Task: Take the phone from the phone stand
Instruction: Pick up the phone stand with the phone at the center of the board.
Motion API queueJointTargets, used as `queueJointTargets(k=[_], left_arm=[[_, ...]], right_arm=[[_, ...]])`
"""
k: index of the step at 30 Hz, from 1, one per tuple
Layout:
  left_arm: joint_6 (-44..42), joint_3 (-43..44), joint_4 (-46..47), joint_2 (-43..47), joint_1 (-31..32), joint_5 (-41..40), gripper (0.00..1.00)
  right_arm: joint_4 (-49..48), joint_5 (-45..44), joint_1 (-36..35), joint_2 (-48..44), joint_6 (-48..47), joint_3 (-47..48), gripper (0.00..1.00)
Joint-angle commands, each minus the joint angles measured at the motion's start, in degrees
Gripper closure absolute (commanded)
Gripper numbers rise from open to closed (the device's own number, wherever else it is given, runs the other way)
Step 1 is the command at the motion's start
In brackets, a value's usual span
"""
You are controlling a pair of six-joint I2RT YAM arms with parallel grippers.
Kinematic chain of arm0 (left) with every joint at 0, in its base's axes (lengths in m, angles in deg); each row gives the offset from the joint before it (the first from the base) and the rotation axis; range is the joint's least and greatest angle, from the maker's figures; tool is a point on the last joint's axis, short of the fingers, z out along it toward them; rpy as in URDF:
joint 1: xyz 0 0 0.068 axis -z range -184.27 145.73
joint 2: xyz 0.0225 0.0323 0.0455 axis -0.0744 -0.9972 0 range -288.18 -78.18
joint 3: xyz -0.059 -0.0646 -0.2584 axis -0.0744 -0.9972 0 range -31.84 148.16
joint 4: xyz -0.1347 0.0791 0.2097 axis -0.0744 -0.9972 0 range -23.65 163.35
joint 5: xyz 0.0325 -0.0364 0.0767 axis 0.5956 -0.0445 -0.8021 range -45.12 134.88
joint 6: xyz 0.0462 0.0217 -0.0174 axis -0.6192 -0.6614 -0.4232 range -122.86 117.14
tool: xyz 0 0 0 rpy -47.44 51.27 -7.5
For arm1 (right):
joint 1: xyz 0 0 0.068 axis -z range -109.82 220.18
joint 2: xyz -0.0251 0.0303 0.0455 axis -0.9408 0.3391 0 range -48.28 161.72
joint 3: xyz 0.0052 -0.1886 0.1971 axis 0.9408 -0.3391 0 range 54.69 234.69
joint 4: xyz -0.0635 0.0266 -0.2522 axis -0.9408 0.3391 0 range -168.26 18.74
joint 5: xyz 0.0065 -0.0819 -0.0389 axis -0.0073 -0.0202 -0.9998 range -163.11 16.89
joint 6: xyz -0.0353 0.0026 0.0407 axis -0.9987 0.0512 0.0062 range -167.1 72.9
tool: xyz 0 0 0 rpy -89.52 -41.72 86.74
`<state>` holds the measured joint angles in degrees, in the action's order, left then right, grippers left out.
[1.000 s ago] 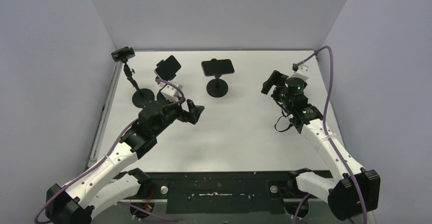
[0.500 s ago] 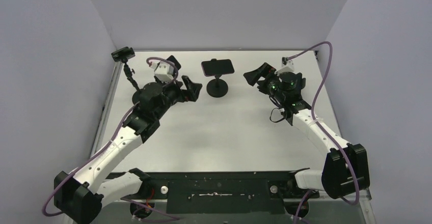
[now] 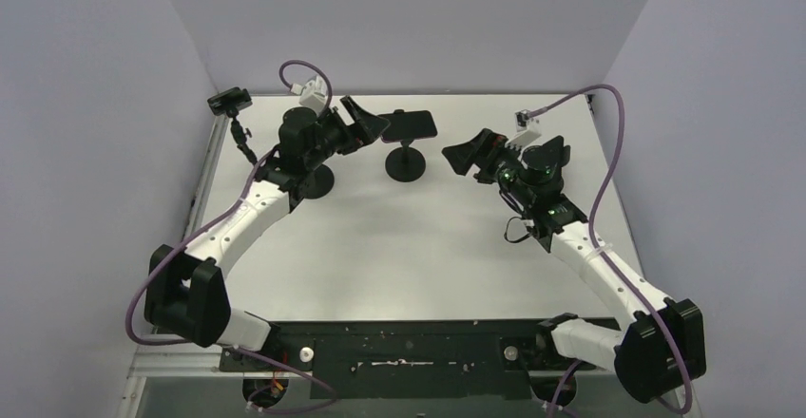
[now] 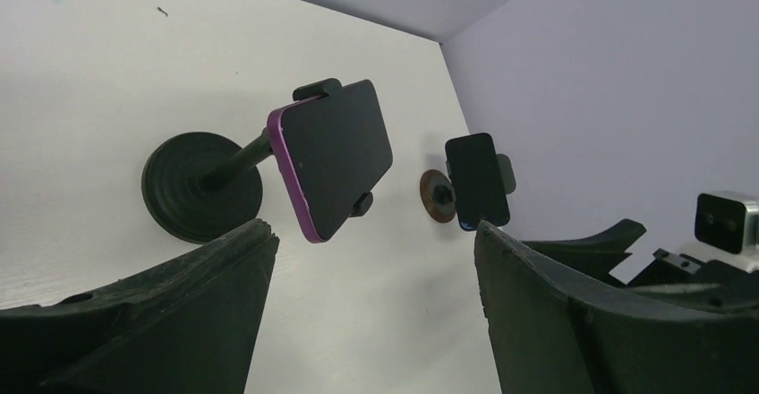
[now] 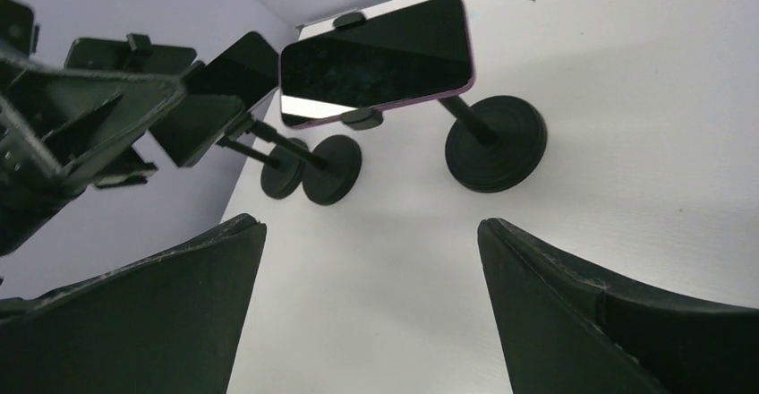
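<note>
The phone (image 3: pixel 407 125), dark-screened with a purple rim, lies sideways in the clamp of a black phone stand (image 3: pixel 406 165) at the back middle of the table. My left gripper (image 3: pixel 363 123) hovers just left of the phone, open, with nothing between its fingers. In the left wrist view the phone (image 4: pixel 336 157) sits ahead of the open left gripper (image 4: pixel 371 233), apart from it. My right gripper (image 3: pixel 466 153) is open to the right of the stand. The right wrist view shows the phone (image 5: pixel 376 61) and its stand (image 5: pixel 495 141) beyond the open right gripper (image 5: pixel 371 226).
Two more black stands rise at the back left: one (image 3: pixel 312 179) is mostly hidden behind my left arm, the other carries a dark phone in its clamp (image 3: pixel 230 102). Another dark phone (image 5: pixel 234 70) shows behind. Walls close the left, back and right sides.
My left arm has swung up and back, bringing its gripper beside the phone and narrowing its jaws slightly. My right gripper has moved left toward the stand.
</note>
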<state>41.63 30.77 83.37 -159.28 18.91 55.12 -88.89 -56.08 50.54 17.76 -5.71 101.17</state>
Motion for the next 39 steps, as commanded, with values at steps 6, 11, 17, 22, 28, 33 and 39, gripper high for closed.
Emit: queueJointTargets(k=[6,11,17,22,28,33,39], left_arm=[[5.16,5.98,2.56,-5.44,-0.32,2.89,0.25],[5.83,7.43,2.71,-8.28,-0.33,4.66,0.29],[6.26,8.27,2.83,-10.65,-0.33,6.09,0.34],[7.21,8.43,4.71,-11.82,-0.33,7.38,0.4],[8.37,9.3,5.76,-13.74,-0.33,8.56,0.49],[8.76,10.27,6.31,-15.01,-0.33,9.27,0.61],[9.43,10.78,7.13,-16.52,-0.33,9.92,0.72]], right_arm=[[-0.89,-9.79,-7.33,-8.04,-3.24,-2.53,0.05],[0.18,-10.66,-7.19,-10.43,-3.18,-2.3,0.01],[3.11,-8.73,-7.17,-11.4,-5.87,-1.52,0.0],[4.74,-10.54,-7.18,-12.95,-6.15,-2.25,0.0],[5.97,-11.13,-7.12,-13.86,-6.32,-2.18,0.0],[6.58,-11.57,-7.08,-14.44,-6.73,-1.73,0.0],[8.14,-12.25,-7.07,-15.23,-7.51,-1.21,0.0]])
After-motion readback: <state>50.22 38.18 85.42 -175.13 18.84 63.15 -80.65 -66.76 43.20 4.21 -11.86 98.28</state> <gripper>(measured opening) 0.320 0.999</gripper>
